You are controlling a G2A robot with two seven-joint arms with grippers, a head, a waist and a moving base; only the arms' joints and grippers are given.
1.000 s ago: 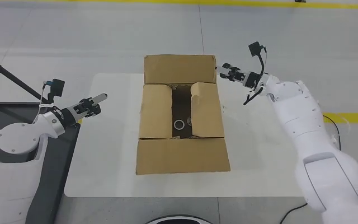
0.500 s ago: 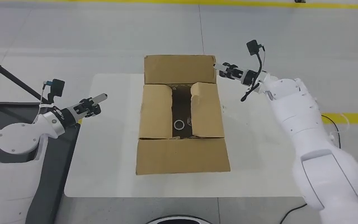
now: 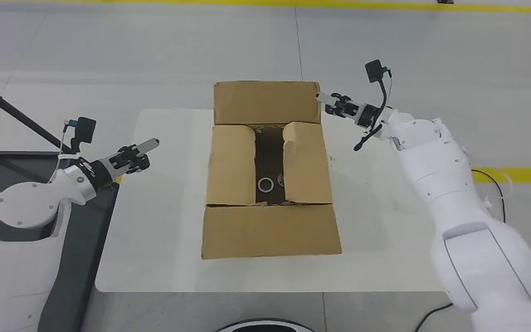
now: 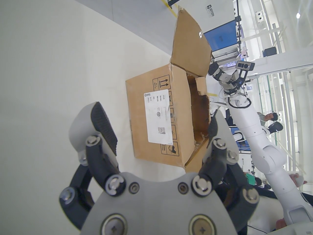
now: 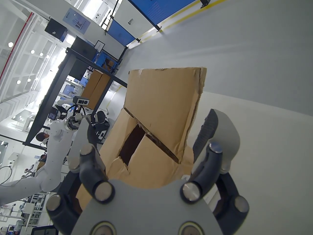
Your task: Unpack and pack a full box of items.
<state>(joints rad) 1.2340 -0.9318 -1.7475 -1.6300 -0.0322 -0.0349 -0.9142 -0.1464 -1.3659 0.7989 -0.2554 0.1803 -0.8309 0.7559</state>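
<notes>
Top view: cardboard box (image 3: 270,170) at the middle of the white table (image 3: 158,245), two inner flaps half folded in, dark gap between, round item (image 3: 265,184) down in it. Left gripper (image 3: 143,153) low over the table's left edge, well apart from the box, arm stretched toward it, jaws spread and empty. Right gripper (image 3: 331,105) just beside the far flap's right corner, forearm angled in from the right, jaws likewise spread, empty.

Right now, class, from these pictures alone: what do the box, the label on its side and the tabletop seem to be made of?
Box: brown cardboard, matt; its flap edges are torn and ragged, showing layered board.
Label: probably a paper sticker, white and flat with dark print.
Tabletop: smooth, even white surface; laminate or plastic, perhaps, but the look leaves it open.
</notes>
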